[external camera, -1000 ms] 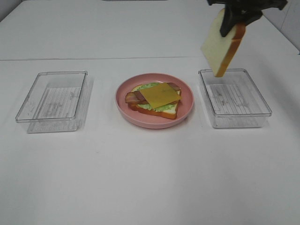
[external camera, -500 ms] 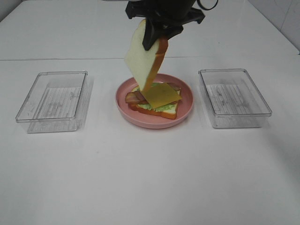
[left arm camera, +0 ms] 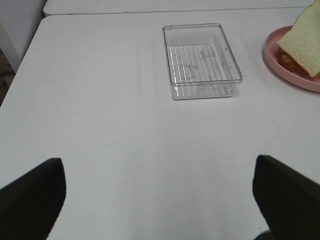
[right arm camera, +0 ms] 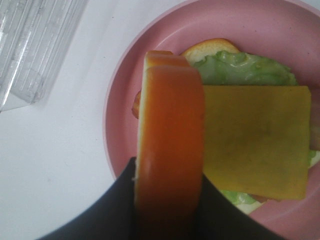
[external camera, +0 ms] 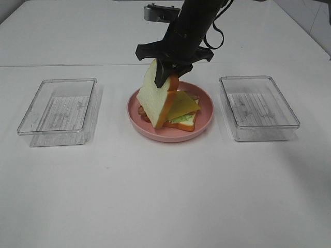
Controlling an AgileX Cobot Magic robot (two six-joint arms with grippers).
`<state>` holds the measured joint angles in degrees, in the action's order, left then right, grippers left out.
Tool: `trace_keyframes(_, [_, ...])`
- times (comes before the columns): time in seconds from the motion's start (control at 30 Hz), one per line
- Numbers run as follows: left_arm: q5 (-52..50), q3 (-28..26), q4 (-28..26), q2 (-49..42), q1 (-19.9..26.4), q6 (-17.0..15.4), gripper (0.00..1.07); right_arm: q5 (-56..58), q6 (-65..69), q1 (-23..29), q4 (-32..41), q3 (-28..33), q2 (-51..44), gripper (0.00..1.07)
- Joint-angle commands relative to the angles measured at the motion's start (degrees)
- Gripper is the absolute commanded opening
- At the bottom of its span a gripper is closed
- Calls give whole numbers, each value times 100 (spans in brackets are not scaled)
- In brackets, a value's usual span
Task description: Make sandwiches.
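Observation:
My right gripper (external camera: 166,77) is shut on a white bread slice (external camera: 155,101) with orange-brown crust and holds it on edge, tilted, with its lower end down at the left side of the stack. The stack on the pink plate (external camera: 207,116) shows a yellow cheese slice (external camera: 185,103), green lettuce (external camera: 178,119) and the bottom bread (external camera: 187,125). The right wrist view shows the held slice's crust (right arm camera: 170,145), the cheese (right arm camera: 255,140) and the lettuce (right arm camera: 240,70). My left gripper (left arm camera: 157,161) is open and empty over bare table, away from the plate.
A clear plastic tray (external camera: 57,137) stands left of the plate and another (external camera: 261,133) to its right; both are empty. The left wrist view shows the left tray (left arm camera: 202,92) and the plate's edge (left arm camera: 280,65). The table is white.
My right gripper has carried the bread slice from above the right tray leftward to the plate and lowered it onto the stack's left side.

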<state>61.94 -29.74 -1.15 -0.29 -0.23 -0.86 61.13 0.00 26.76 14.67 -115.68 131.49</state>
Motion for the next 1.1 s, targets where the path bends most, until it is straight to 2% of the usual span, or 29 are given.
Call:
trace_keyframes(0.03, [-40,11,-23,-80,11,-23,94,-29,92,-11,-332,11,109,0])
trace_keyframes(0.27, [-40,11,-23,-80,11,-23,94,-57,269,-11,-510,11,126,2])
trace_keyframes(0.3, [-40,11,-23,-80,11,-23,94,-69,269,-11,-539,11,126,15])
trace_keyframes(0.33, [-40,11,-23,-80,11,-23,94,-69,269,-11,-539,11,126,15])
trace_keyframes(0.37, [-40,11,-23,-80,11,-23,94,-86,269,-11,-584,11,126,22])
trace_keyframes(0.4, [-40,11,-23,-80,11,-23,94,-103,269,-11,-705,11,126,47])
trace_keyframes(0.43, [-40,11,-23,-80,11,-23,94,-103,269,-11,-705,11,126,47])
trace_keyframes(0.47, [-40,11,-23,-80,11,-23,94,-115,269,-11,-905,11,126,73])
trace_keyframes(0.5, [-40,11,-23,-80,11,-23,94,-120,269,-11,-1026,11,126,87])
trace_keyframes(0.53, [-40,11,-23,-80,11,-23,94,-120,269,-11,-1026,11,126,87])
trace_keyframes(0.57, [-40,11,-23,-80,11,-23,94,-103,264,-11,-1381,6,126,99])
trace_keyframes(0.77, [-40,11,-23,-80,11,-23,94,97,332,-11,-2091,6,63,99])
trace_keyframes(1.1, [-40,11,-23,-80,11,-23,94,441,252,-11,-2292,6,-315,99])
